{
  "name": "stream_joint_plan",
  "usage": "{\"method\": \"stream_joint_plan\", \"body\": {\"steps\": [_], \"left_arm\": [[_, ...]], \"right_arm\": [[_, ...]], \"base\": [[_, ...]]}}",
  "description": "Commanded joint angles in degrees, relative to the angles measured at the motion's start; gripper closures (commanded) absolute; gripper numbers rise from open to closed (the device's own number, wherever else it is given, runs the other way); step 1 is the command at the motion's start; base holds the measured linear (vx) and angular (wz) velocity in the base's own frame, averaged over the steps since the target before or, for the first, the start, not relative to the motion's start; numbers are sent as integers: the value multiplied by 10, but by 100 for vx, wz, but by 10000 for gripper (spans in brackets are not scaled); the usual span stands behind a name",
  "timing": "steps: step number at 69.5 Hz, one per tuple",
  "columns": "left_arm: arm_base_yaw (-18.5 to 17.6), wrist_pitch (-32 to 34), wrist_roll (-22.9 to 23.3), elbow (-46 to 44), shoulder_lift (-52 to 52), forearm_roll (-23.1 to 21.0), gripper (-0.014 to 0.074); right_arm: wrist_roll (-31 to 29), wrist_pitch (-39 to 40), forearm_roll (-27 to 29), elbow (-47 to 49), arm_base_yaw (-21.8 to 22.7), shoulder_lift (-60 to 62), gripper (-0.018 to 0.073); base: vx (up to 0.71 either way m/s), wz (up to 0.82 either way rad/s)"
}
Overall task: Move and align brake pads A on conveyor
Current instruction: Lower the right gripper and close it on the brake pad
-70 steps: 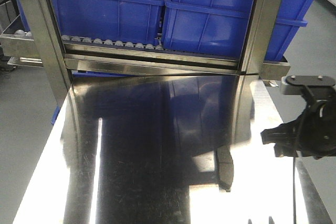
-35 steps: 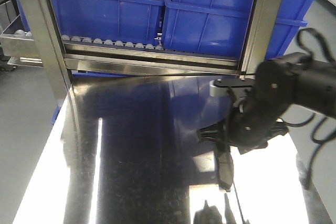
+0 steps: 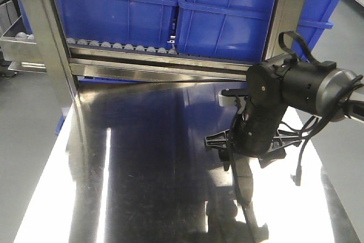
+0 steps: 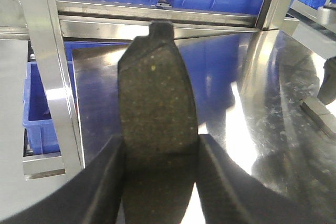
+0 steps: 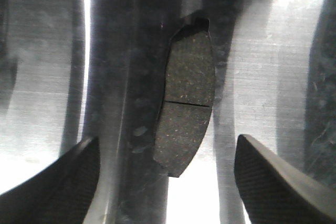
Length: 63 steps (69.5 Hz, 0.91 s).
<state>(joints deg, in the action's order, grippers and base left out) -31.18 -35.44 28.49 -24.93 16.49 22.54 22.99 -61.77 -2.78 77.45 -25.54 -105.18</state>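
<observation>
L hand (image 4: 160, 187) pinches one pad (image 4: 156, 103). R hand (image 5: 168, 182) spread, hovering over 2nd pad (image 5: 185, 103), flat on tabletop (image 5: 47, 77). Step: pick-up. Next, I reckon: drop straight, close across its width. Roller conveyor in view.

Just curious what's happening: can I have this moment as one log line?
left gripper: shut on brake pad | right gripper: open over second pad | second pad: flat on steel table
</observation>
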Motion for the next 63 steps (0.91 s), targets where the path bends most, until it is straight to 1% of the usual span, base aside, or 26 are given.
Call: {"method": "stream_joint_plan", "body": {"steps": [1,4,30,39,44,63], "left_arm": [[-2,48,6,-17,3,13,603],[-2,48,6,-17,3,13,603],[-2,48,6,-17,3,13,603],[-2,48,6,-17,3,13,603],[-2,48,6,-17,3,13,603],[-2,48,6,-17,3,13,603]], "right_arm": [[12,-5,-23,18,4,13,29],[13,-7,-30,18,4,7,29],[18,1,-32,18,6,-37,29],[19,14,-12,18,25,-39,29],[7,15,-5,18,31,-39,29],[0,45,20,18,33,-39,34]], "base": [[0,0],[0,0],[0,0],[0,0],[0,0],[0,0]]}}
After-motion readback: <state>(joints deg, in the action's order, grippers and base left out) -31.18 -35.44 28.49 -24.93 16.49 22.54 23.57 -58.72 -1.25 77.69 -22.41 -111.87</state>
